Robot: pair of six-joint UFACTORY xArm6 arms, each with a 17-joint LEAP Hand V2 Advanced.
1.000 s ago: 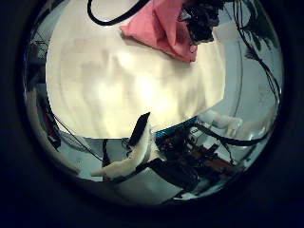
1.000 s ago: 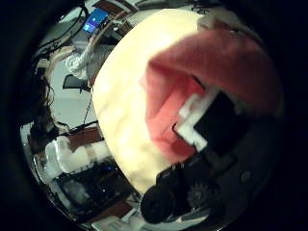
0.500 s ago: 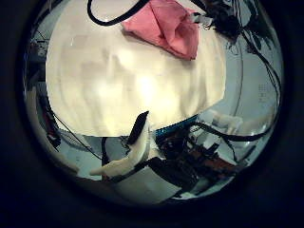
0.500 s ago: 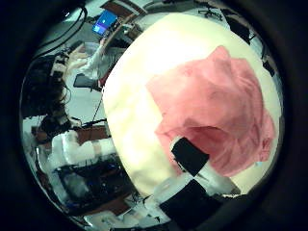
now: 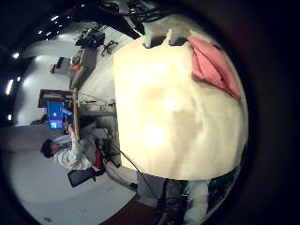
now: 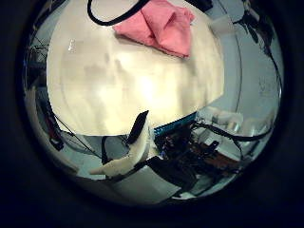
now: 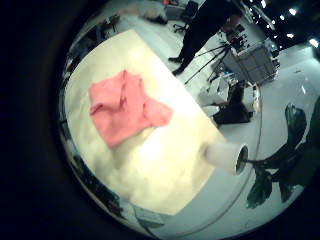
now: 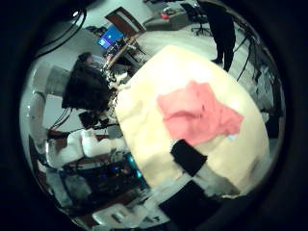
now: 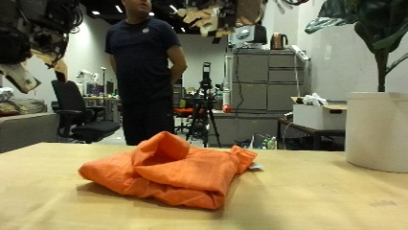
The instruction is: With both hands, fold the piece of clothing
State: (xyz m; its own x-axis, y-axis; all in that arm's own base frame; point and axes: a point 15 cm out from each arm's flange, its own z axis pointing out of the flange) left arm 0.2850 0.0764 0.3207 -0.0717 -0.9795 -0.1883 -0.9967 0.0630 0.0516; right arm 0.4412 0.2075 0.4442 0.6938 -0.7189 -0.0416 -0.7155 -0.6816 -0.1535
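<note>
An orange piece of clothing [image 9: 172, 171] lies folded in a loose heap on the tan table [image 9: 51, 196]. My left hand [image 9: 26, 38] and my right hand [image 9: 215, 13] hang high above the table, well away from it. The clothing also shows in the left little finger side palm view [image 5: 214, 66], the left thumb side palm view [image 6: 155, 24], the right little finger side palm view [image 7: 125, 105] and the right thumb side palm view [image 8: 197, 111], small and far off. A relaxed finger [image 8: 192, 159] of the right hand and one [image 6: 135, 142] of the left hand hold nothing.
A large white pot [image 9: 376, 129] with a plant stands on the table beside the clothing, on the right hand's side. It also shows in the right little finger side palm view [image 7: 225, 155]. Bare table surrounds the clothing.
My right hand has let go of the clothing and risen high above it. It has left the left thumb side palm view. The clothing lies still.
</note>
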